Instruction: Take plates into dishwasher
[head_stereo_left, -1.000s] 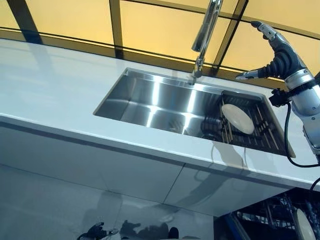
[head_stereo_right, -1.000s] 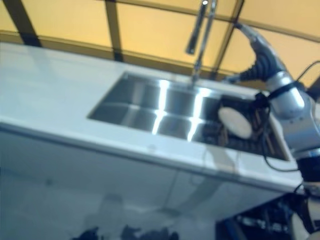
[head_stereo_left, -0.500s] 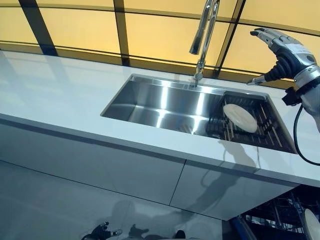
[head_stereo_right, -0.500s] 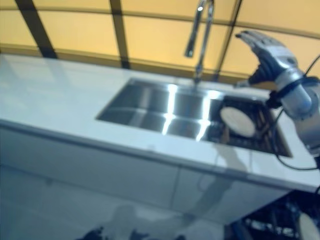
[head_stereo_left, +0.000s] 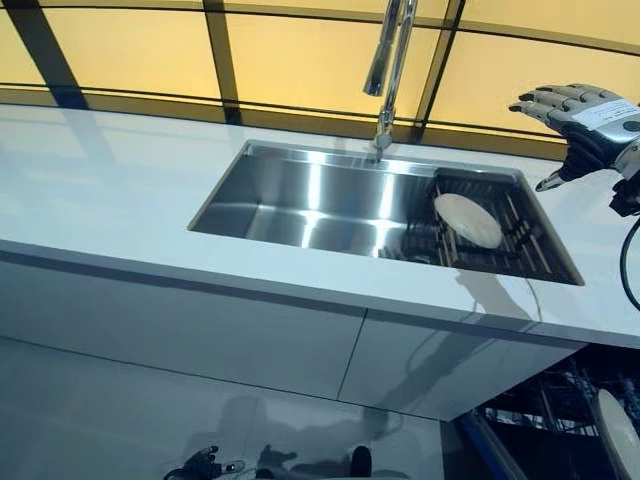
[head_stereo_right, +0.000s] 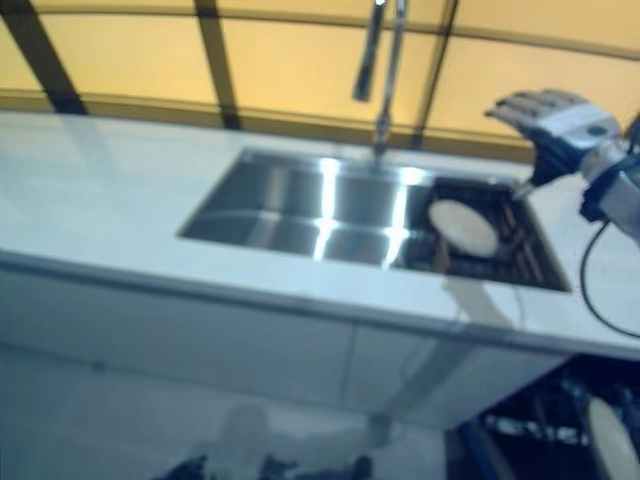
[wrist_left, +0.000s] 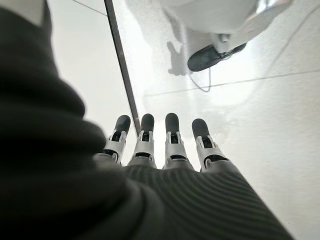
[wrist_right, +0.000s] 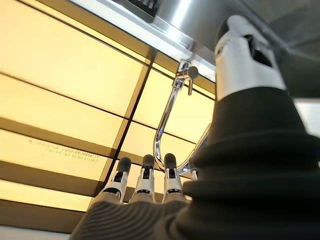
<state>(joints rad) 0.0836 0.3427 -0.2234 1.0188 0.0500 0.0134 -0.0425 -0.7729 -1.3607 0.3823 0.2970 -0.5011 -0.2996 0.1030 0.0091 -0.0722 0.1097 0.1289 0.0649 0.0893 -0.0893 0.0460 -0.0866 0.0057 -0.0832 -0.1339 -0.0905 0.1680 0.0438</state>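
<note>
A stainless sink (head_stereo_left: 300, 195) was set into a white tabletop (head_stereo_left: 110, 200), with a tall chrome faucet (head_stereo_left: 388, 60) rising at its far edge before a wall of yellow panels (head_stereo_left: 300, 55) divided by dark bars. In the right-hand part of the basin stood a dark wire rack (head_stereo_left: 520, 235), and a single pale plate (head_stereo_left: 467, 220) leaned tilted within it, resting against the rack's wires. The right hand (head_stereo_left: 585, 118) was raised in the air above the tabletop to the right of the sink, near the rack but well apart from the plate; its fingers (head_stereo_right: 530, 105) were spread straight and its thumb stood apart, with nothing held. The right wrist view confirmed this state, showing the fingertips extended in a row toward the faucet (wrist_right: 167, 120) and the yellow panels, with no object between them. The left hand (wrist_left: 165, 150) appeared at the bottom edge of the left eye view and in its own wrist view, where its fingers were straight and relaxed over a pale floor (wrist_left: 260, 115), also empty. Below the tabletop, white cabinet fronts (head_stereo_left: 200, 330) ran along the near side. At the lower right edge, part of a dishwasher rack (head_stereo_left: 545, 420) of dark wire was visible, with a second pale plate (head_stereo_left: 618, 432) standing upright in it.
</note>
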